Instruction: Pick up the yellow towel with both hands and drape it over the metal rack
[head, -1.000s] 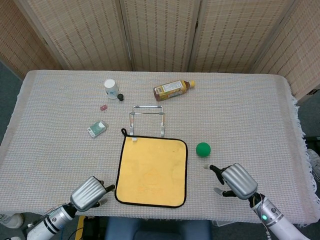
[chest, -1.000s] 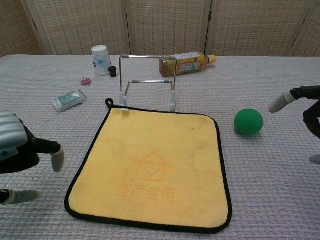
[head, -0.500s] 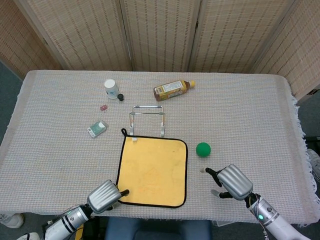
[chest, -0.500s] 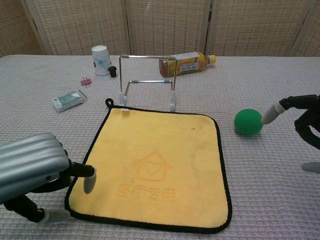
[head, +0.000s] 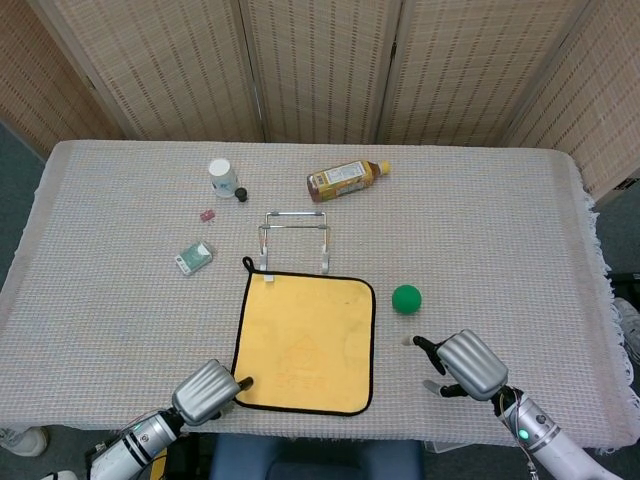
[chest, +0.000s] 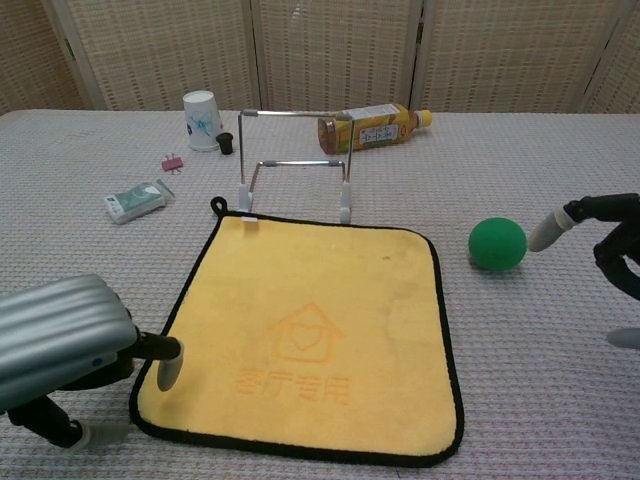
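Note:
The yellow towel (head: 305, 342) (chest: 308, 348) with black trim lies flat on the table, a hanging loop at its far left corner. Just behind it stands the metal rack (head: 294, 238) (chest: 295, 160), upright and bare. My left hand (head: 205, 391) (chest: 62, 352) hovers at the towel's near left corner, fingers apart, one fingertip over the black edge and nothing held. To the right of the towel, near the table's front, my right hand (head: 462, 362) (chest: 610, 255) is open and empty.
A green ball (head: 406, 298) (chest: 497, 243) sits between the towel and my right hand. Behind the rack lie a tea bottle (head: 346, 179) on its side and a white paper cup (head: 223, 176); to its left are a small pink clip (head: 208, 215) and a green packet (head: 194, 258).
My left hand came in from the left to the towel's near left corner, then eased back slightly. My right hand shifted a little toward the ball. The towel has not moved.

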